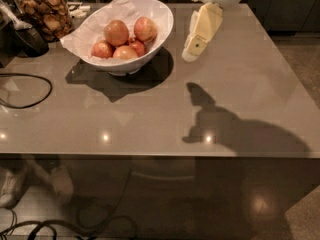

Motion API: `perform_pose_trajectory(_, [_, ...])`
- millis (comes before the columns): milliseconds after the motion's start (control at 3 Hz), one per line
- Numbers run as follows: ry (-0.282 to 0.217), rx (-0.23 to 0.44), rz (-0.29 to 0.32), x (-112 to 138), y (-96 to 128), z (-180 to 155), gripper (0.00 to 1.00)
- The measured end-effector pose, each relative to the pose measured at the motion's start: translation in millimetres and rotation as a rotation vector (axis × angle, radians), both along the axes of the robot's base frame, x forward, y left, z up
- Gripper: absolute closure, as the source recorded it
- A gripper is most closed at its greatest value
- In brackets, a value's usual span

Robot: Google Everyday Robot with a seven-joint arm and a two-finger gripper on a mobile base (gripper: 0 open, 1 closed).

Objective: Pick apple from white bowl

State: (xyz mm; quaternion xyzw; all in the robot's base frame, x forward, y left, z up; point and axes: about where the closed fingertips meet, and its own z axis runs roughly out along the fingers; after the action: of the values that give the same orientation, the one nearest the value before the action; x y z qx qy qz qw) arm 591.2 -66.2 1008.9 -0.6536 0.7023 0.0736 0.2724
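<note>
A large glossy white bowl with a slanted rim, lined with crumpled white paper, stands on the grey table at the back left. It holds several apples. The largest, reddish-orange one sits on top near the middle, with smaller redder apples around it. My gripper hangs from the white arm at the top of the view. It is just right of the bowl, above the table, pointing down and to the left. It is apart from the bowl and the apples.
A jar of brownish snacks and a dark scoop stand at the back left. A black cable loops on the table's left side. The table's front edge runs across the lower middle. The arm's shadow falls right of centre.
</note>
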Motion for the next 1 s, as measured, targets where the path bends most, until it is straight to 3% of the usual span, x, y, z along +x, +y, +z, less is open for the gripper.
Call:
perform_pose_trajectory(333, [-0.016,0.036,-0.004,19,17,3,0.00])
perform_pose_trajectory(667, [-0.028,0.037,0.040,62,57,7,0.00])
perform_pose_trajectory(1000, [-0.045,0.046,0.031,66,59,12,0.00])
